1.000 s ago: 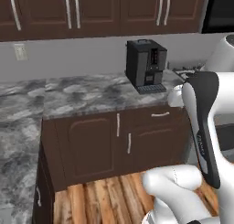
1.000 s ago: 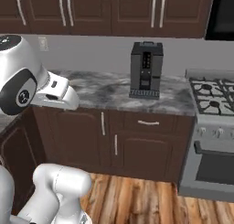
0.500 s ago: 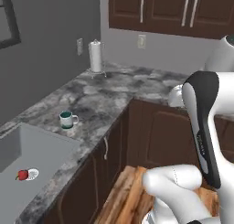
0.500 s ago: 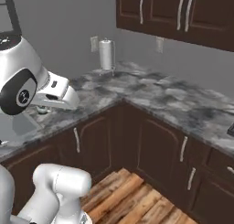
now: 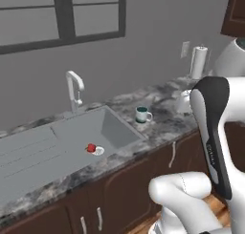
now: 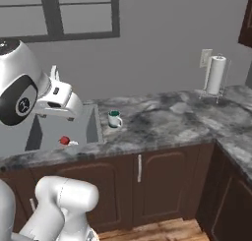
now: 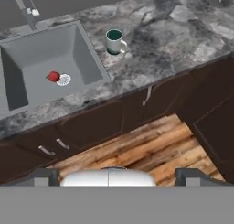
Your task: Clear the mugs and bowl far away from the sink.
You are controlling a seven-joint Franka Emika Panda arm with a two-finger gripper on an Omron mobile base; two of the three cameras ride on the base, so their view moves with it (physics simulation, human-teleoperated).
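The grey sink is set in the marbled counter under the window. A small red thing sits in its basin beside the drain. A white mug with a dark teal inside stands upright on the counter just right of the sink. The bowl is out of view. My gripper hangs high above the cabinet fronts and floor, well short of the mug. It is open, with nothing between its wide-set fingertips.
A slim silver faucet rises behind the basin. A paper towel roll stands by the wall to the right. The counter turns a corner on the right. Dark cabinets and a wooden floor lie below.
The whole picture has swung from the coffee-machine counter, past the corner, to the sink, so the camera moved. The gripper has stayed open and empty.
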